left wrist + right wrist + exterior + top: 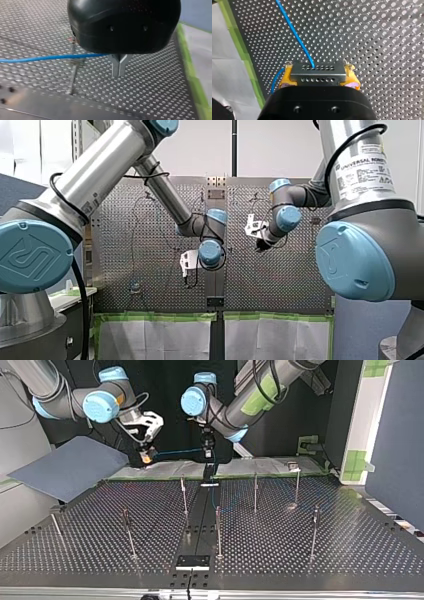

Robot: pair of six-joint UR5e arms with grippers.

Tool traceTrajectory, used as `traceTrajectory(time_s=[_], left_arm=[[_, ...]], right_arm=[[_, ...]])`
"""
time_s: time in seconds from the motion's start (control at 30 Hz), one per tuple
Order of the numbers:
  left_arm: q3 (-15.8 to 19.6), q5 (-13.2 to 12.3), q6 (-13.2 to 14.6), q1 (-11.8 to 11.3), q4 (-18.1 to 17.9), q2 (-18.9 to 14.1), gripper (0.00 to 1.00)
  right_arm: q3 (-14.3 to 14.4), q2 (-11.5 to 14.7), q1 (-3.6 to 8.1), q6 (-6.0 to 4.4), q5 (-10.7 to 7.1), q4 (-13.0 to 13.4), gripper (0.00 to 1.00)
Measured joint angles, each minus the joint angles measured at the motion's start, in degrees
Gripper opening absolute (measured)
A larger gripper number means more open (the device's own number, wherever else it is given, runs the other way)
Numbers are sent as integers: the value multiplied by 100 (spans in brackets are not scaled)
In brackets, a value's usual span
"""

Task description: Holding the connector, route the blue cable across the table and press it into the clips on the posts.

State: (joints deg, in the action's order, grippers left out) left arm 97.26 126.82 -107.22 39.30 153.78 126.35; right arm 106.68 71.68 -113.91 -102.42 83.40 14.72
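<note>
The blue cable (177, 451) stretches in the air between my two grippers near the table's far edge in the top view. My right gripper (319, 70), with yellow pads (285, 77), is shut on the grey metal connector (317, 76); the cable (297, 37) leads away from it. My left gripper (119, 68) has its metal fingers pressed together, and the cable (50, 58) enters at their root. Beyond my left gripper (207, 453) the cable drops to the table (218, 505). Several thin posts (184, 494) stand on the perforated plate.
Further posts (255, 491) (218, 532) (314, 532) stand spread over the plate. A grey-blue board (70, 467) leans at the top view's left. Green tape (239, 47) and white cloth border the plate's edge. A black plate (192, 561) lies at the near middle.
</note>
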Motion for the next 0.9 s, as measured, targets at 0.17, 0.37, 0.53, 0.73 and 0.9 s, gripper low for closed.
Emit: traceTrajectory(time_s=[0.17, 0.37, 0.53, 0.73, 0.9], left_arm=[[-195, 36, -26, 30, 117, 254, 0], [-485, -74, -118, 46, 148, 415, 0], [-665, -91, -285, -8, 153, 376, 0], [-729, -134, -343, -66, 148, 309, 0], [-823, -214, -347, -130, 150, 321, 0]], right_arm=[[-77, -197, 94, 47, -80, 268, 0], [-149, -267, 178, 88, -155, 411, 0], [-212, -278, 251, 101, -242, 442, 0], [-246, -359, 319, 139, -304, 445, 0], [-263, -425, 371, 164, -332, 445, 0]])
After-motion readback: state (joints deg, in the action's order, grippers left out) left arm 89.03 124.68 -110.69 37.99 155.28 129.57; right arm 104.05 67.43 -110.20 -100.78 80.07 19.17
